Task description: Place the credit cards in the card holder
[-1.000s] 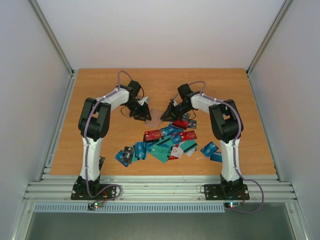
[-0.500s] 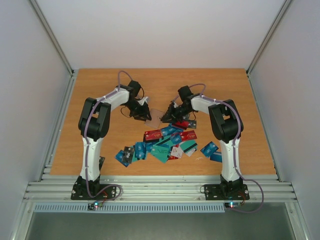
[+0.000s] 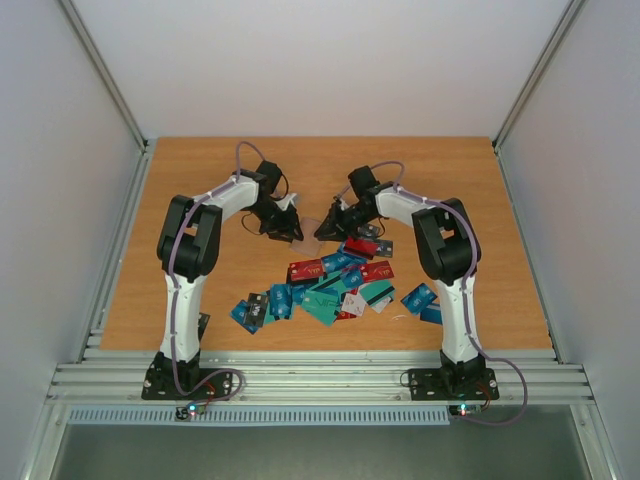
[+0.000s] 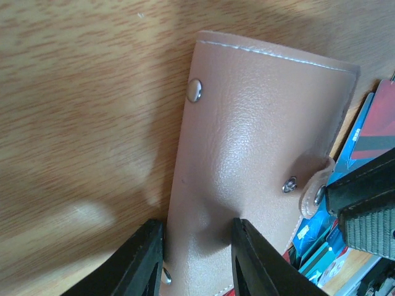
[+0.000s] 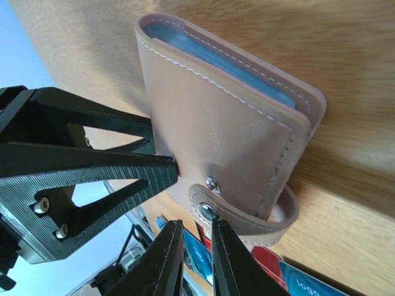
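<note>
- Wood-grain tabletop [image 3: 200, 190] in warm brown fills the floor of a cell with plain white walls [image 3: 320, 60]. Ribbed aluminium rails [image 3: 320, 378] run along its near edge, where both arm bases are bolted.
- The small tan leather folding card holder [image 5: 222, 135] is near the table's middle, between the two claws. From above a fair pale patch of it shows, and the black fingers mask only its edges.
- The left gripper [image 4: 197, 225] is clamped on one edge of the card holder, a finger on each face, with the leather dimpled between them. Its wrist view cuts off the holder's near end.
- The right gripper [image 5: 196, 223] has its fingers a little apart at the rounded end of the holder's snap strap [image 5: 247, 220], not yet closed on it. The strap's very tip is in plain view, not between them.
- The card holder is folded over and tilted, with light-blue inner pockets [image 5: 228, 61] showing along its open edge. Whether a card sits inside cannot be told, nor whether its lower corner touches the wood.
- The thin plastic credit cards [image 3: 340, 285], in red, blue, teal, black and white, lie in an overlapping scatter on the table. They sit just nearer the arm bases than the holder, and a few stray toward the right arm.
- Some of their print can be read: a blue card shows "LOGO" in the right wrist view.
- Soft shadows of the claws fall across the wood beside the holder.
</note>
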You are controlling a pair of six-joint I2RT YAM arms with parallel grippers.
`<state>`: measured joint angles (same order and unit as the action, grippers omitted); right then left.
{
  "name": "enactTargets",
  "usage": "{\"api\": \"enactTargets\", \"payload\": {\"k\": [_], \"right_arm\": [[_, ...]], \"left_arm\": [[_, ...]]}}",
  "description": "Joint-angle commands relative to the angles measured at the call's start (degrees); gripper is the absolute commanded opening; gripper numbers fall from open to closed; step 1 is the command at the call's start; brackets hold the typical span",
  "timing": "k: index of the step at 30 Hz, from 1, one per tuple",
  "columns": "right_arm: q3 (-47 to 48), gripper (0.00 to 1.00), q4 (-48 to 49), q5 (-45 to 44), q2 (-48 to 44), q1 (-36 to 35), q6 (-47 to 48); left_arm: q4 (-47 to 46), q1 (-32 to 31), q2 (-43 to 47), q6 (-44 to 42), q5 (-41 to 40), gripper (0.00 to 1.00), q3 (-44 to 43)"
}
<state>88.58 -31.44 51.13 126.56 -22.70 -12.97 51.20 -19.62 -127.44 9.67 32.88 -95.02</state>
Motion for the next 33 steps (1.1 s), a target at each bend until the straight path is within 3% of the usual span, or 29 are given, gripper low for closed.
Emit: {"api": "enactTargets", "payload": {"k": [1,15,33], "right_arm": [[2.4,0.15,-1.5,0.9,2.0,-0.7,0.6],[5.8,0.15,-2.4,0.5,5.0,-1.3,0.6],[8.9,0.11,-6.5,-6.3,4.4,-2.0,2.5]], "left_arm": [[0.2,-0.6,-3.5,0.1,-1.6,0.33,-0.1],[0.4,-0.6,-3.6,-0.1,-1.5,0.33,-0.1],[0.5,-0.5,-3.3,-0.1,-0.8,0.33,0.1]]}}
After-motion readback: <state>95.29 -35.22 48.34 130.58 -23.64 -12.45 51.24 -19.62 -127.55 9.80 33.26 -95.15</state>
